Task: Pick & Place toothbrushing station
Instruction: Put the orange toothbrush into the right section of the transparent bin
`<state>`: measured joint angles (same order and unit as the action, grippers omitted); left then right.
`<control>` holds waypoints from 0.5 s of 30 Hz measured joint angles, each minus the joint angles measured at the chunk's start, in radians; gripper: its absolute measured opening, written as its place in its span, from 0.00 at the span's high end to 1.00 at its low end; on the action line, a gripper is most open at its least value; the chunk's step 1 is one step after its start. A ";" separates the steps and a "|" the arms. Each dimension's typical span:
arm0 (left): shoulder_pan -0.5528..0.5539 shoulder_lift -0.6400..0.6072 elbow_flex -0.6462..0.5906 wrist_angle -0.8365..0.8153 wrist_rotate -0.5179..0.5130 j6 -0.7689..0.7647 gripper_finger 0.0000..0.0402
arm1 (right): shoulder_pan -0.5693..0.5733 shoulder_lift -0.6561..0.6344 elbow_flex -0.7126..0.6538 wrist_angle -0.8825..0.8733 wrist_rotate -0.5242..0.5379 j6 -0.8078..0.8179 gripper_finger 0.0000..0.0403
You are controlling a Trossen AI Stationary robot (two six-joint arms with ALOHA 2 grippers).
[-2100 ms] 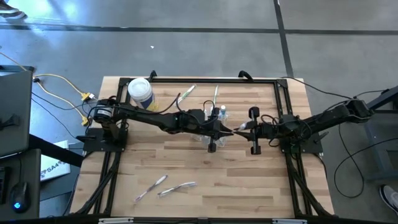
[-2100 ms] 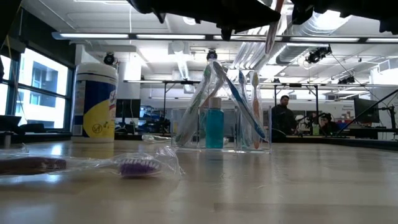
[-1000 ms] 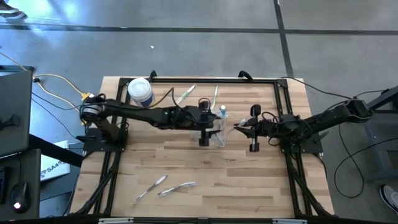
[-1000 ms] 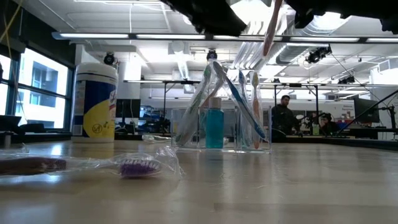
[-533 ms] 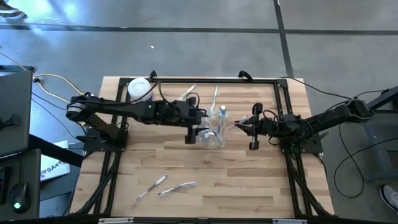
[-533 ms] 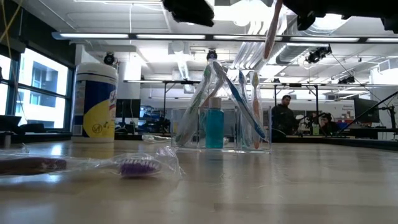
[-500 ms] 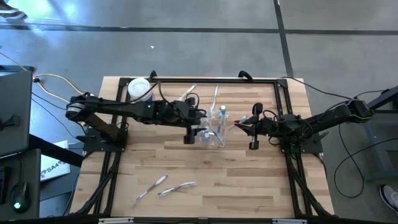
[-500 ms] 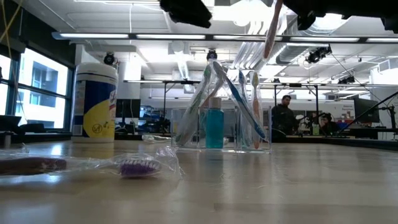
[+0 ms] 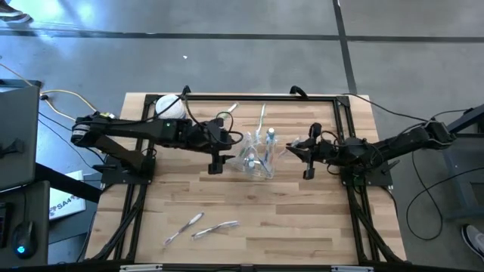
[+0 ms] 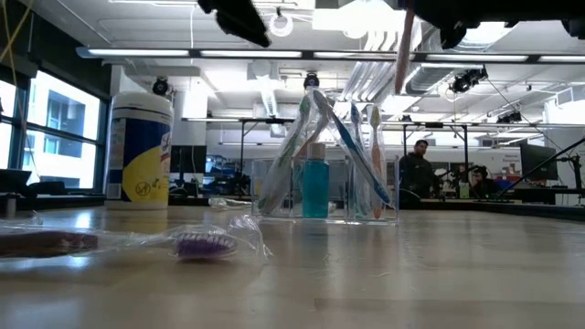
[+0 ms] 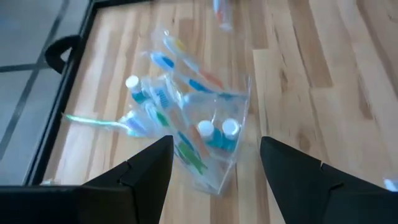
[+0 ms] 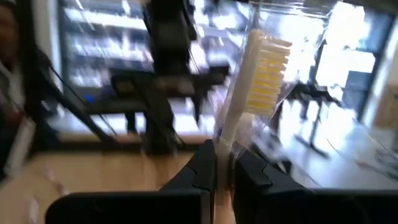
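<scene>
Right tool (image 12: 222, 163) shut tight on wrapped toothbrush (image 12: 260, 68), bristles up, held above worktop (image 9: 302, 219) just right of toothbrushing station (image 9: 258, 157). Left tool (image 11: 214, 165) part open, empty, just left of station, raised. Station at worktop centre, upright, holding several toothbrushes and blue bottle (image 10: 314, 186). White tub (image 10: 140, 146) at far left corner. Two wrapped brushes (image 9: 203, 226) near front edge.
</scene>
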<state>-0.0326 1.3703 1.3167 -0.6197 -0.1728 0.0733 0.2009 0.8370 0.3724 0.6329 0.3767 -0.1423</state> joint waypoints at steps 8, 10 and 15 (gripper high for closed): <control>0.000 -0.138 -0.050 -0.109 -0.015 -0.037 0.40 | 0.000 0.015 0.190 -0.335 0.051 0.069 0.96; 0.000 -0.193 -0.096 -0.105 -0.031 -0.051 0.40 | -0.003 0.023 0.225 -0.373 0.055 0.102 0.96; 0.000 -0.354 -0.302 0.086 -0.044 -0.070 0.40 | -0.026 0.079 0.241 -0.410 0.025 0.181 0.96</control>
<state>-0.0326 1.0164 1.0148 -0.5338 -0.2165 0.0032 0.1748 0.9163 0.6134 0.2227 0.4014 0.0391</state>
